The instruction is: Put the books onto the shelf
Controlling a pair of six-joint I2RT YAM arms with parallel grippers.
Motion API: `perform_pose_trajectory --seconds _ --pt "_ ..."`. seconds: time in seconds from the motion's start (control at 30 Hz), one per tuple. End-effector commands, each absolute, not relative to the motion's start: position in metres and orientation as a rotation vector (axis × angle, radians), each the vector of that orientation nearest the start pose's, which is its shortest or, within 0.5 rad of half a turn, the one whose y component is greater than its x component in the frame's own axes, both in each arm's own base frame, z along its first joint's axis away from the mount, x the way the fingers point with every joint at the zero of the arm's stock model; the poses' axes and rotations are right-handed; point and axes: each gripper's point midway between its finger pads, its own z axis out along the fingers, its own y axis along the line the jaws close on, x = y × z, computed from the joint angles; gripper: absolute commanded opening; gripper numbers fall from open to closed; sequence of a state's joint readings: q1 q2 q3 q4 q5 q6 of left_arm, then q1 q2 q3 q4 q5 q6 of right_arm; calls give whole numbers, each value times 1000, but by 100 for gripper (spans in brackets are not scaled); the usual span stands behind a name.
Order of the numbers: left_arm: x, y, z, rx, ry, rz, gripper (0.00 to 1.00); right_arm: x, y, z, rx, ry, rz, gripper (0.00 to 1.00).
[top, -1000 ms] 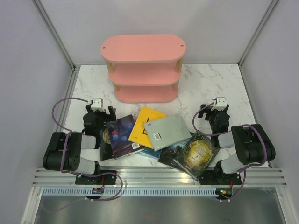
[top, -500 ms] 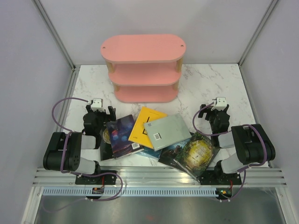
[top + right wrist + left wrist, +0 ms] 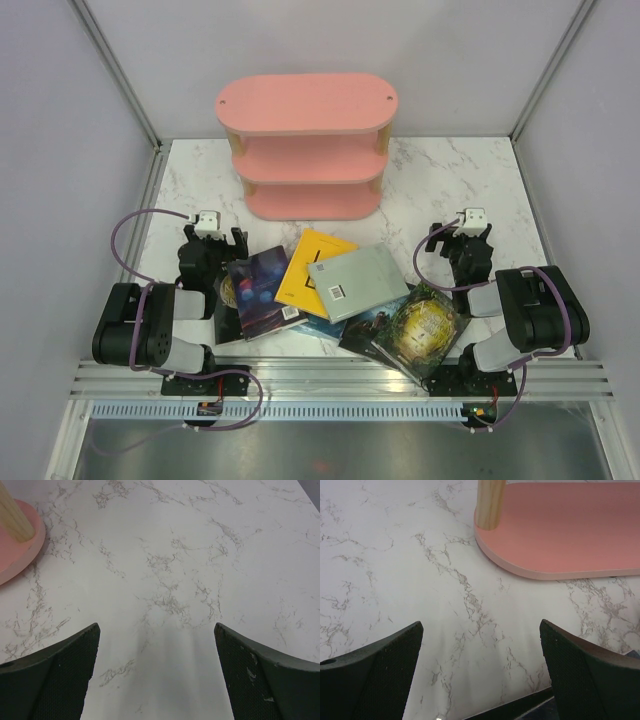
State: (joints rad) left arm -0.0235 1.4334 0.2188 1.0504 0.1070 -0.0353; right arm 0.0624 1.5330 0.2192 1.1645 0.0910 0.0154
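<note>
Left hand (image 3: 214, 244) is spread wide with nothing between its fingers; its wrist view shows bare marble under it, dark book edges at the bottom right and the bottom board of the shelf (image 3: 560, 530) ahead. Right hand (image 3: 468, 242) is likewise spread and empty, over bare desk (image 3: 440, 180), with an end of the shelf at the left edge of its own view. Both arms sit folded near their bases.

The books (image 3: 335, 290) lie in a loose overlapping pile on the desk between the two hands, near the front edge. The grey book (image 3: 355, 282) is on top, the yellow book (image 3: 312, 262) is partly under it, and the gold-art book (image 3: 420, 325) is at the right. The shelf (image 3: 308, 150) stands just behind the pile, and all three tiers look bare.

By my reading, no book has been placed and the first pick has not begun. The next move probably calls for one hand to swing inward to the pile and catch a raised or overhanging edge, since thin books lying flat give the fingers little to pinch. The grey book on top looks like the easiest start.
</note>
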Motion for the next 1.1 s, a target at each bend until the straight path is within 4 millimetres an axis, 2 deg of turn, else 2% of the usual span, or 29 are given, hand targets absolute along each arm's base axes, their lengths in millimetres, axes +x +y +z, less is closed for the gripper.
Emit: perform_pose_trajectory --seconds 0.0,0.03,0.07,0.1,0.13,0.17,0.2,0.23,0.3,0.33,0.37,0.4,0.43,0.47,0.5,0.53,0.57,0.6,0.63,0.67,0.7,0.73,0.77,0.8,0.83,0.87,0.93,1.0,1.07 --pt "372 -27 105 95 1656 -102 100 379 8 92 50 1668 -1 98" --pt "372 -27 105 95 1655 -102 100 380 10 109 41 1626 6 98" --pt "372 -27 105 95 1656 -102 100 379 15 104 5 1690 19 98" --pt "372 -27 105 95 1656 -102 100 380 16 111 3 1715 13 98" --pt "372 -27 105 95 1656 -102 100 380 16 138 43 1691 31 98" --pt "372 -27 105 95 1656 -102 100 381 16 140 70 1787 40 98" --pt "372 -27 105 95 1655 -102 100 379 21 152 83 1807 76 98" --pt "372 -27 104 96 1658 -104 100 373 25 178 95 1781 115 98" --pt "372 -27 105 95 1655 -102 100 356 44 196 137 1848 263 98" --pt "372 -27 105 95 1655 -102 100 344 52 219 157 1813 339 98" --pt "372 -27 105 96 1655 -104 100 328 65 219 201 1862 422 98" --pt "372 -27 105 96 1656 -104 100 315 80 227 167 1863 517 98" --pt "372 -27 105 96 1656 -104 100 299 88 244 156 1820 581 98" --pt "372 -27 106 95 1653 -102 100 284 92 240 184 1865 631 98" --pt "372 -27 105 95 1656 -102 100 272 100 246 214 1872 714 98" --pt "372 -27 105 95 1655 -102 100 253 113 255 153 1862 802 98" --pt "372 -27 105 96 1656 -104 100 236 111 225 261 1987 818 98" --pt "372 -27 105 95 1655 -102 100 222 110 201 488 2079 869 98" --pt "372 -27 104 96 1658 -104 100 205 107 178 609 2148 866 98" --pt "372 -27 105 96 1656 -104 100 184 129 148 546 2249 1023 98" --pt "372 -27 105 95 1656 -102 100 175 145 144 457 2253 1155 89" --pt "372 -27 105 96 1655 -104 100 169 150 141 470 2260 1219 88" --pt "372 -27 105 96 1656 -104 100 163 141 135 522 2315 1133 91" --pt "372 -27 105 96 1655 -104 100 164 132 138 515 2317 1044 93" --pt "372 -27 106 96 1653 -104 100 170 124 162 450 2265 969 96" --pt "372 -27 105 96 1654 -104 100 169 113 163 475 2274 874 98" --pt "372 -27 105 95 1655 -102 100 168 110 171 459 2300 845 98" --pt "372 -27 105 96 1656 -104 100 162 121 178 438 2341 922 98" --pt "372 -27 105 96 1655 -104 100 161 126 176 489 2367 968 98"
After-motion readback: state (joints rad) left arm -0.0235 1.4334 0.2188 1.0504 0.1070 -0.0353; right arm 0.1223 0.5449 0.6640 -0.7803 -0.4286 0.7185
